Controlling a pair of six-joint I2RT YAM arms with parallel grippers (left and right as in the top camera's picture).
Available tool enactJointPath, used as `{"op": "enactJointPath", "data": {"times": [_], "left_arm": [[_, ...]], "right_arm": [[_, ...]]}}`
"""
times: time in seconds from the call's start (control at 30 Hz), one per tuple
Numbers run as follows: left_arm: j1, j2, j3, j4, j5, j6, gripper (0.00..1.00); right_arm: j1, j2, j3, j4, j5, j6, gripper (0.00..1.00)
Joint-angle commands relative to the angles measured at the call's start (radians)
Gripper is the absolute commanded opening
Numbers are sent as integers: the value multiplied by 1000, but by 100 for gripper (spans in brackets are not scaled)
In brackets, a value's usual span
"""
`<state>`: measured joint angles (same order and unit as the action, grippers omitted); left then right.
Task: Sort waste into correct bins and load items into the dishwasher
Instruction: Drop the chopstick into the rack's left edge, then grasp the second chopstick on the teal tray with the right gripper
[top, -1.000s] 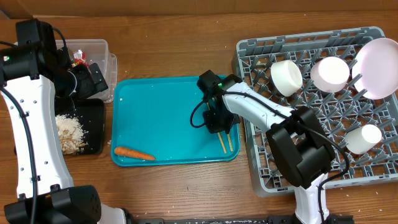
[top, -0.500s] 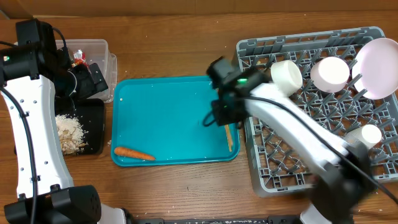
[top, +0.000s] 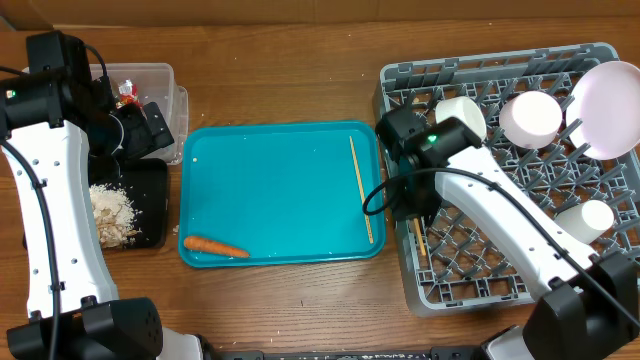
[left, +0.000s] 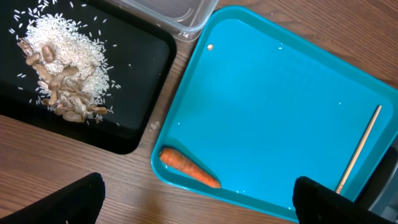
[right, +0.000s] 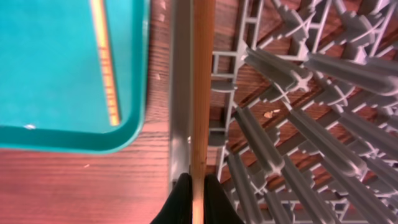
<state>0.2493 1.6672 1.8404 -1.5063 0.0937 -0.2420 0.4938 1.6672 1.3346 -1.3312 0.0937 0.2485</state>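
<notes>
My right gripper (top: 414, 206) (right: 198, 200) is shut on one wooden chopstick (right: 202, 93) and holds it over the left edge of the grey dish rack (top: 500, 285). The other chopstick (top: 360, 190) lies on the teal tray (top: 270, 180). The carrot (top: 215, 246) (left: 188, 168) lies at the tray's front left. The rack holds the white plate (top: 610, 105), two bowls (top: 530, 117) (top: 460, 122) and a cup (top: 583, 222). My left gripper (top: 140, 128) (left: 199, 205) is open and empty by the clear tub (top: 150, 78), which holds the red wrapper (top: 127, 90). Rice (top: 112, 212) lies in the black tray (top: 150, 190).
The teal tray sits between the bins at the left and the rack at the right. Wooden table shows along the front and back edges. The tissue is not in view.
My right gripper has lifted one chopstick off the teal tray and moved it right to the rack's left edge. The other chopstick stays on the tray. The left arm has not moved.
</notes>
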Motion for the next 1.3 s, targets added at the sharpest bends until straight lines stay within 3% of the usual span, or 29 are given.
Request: {"op": "enactJointPath", "data": {"times": [0.0,0.2,0.27,0.3,0.4,0.6,0.73,0.97,1.27], "left_arm": [[-1,2,-9,-8,7,-16,98],[-1,2,-9,-7,7,-17,98],[-1,2,-9,-6,7,-16,98],[-1,2,-9,-6,7,-16,98],[-1,2,-9,-7,7,-16,98],[-1,2,-9,-6,8,-16,98],[-1,2,-9,-4,8,-16,99],[-1,2,-9,0,8,-17,99],[-1,2,-9,11,7,-16,100]], "right_arm": [[-27,5,-29,26,19,8,4],[-46,5,-31,35,17,10,7],[-45,5,-31,35,18,10,30],[-44,5,-31,35,18,11,35],[-44,1,3,20,18,11,41],[-39,-10,233,-8,-34,10,44],[-11,-10,341,143,-213,-41,54],[51,78,303,201,-214,-39,58],[63,343,230,212,-189,14,58]]}}
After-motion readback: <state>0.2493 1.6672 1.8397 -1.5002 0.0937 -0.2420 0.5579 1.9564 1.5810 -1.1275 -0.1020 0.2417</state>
